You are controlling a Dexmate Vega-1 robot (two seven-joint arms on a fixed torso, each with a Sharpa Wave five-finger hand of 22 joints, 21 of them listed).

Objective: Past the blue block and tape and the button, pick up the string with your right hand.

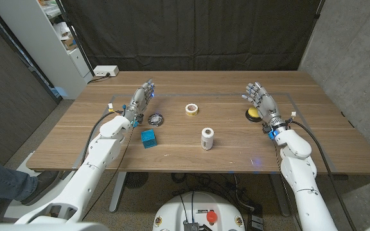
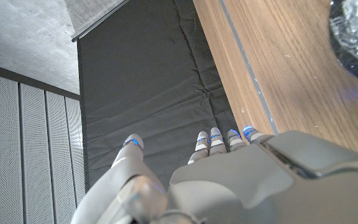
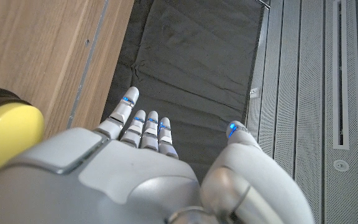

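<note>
White string spool (image 1: 207,138) stands upright mid-table, wound evenly.

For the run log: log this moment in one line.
left hand: open | right hand: open | white string spool: upright, untouched

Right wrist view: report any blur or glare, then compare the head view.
Right wrist view: the yellow button is close and soft-edged, the right hand evenly lit, no glare. Head view: sharp throughout, with soft, short shadows under the string spool.

Desk (image 1: 236,163) is holding one blue block (image 1: 148,138), one tape roll (image 1: 192,109), one yellow button (image 1: 253,114), one string spool (image 1: 207,138), one dark round thing (image 1: 155,119).
</note>
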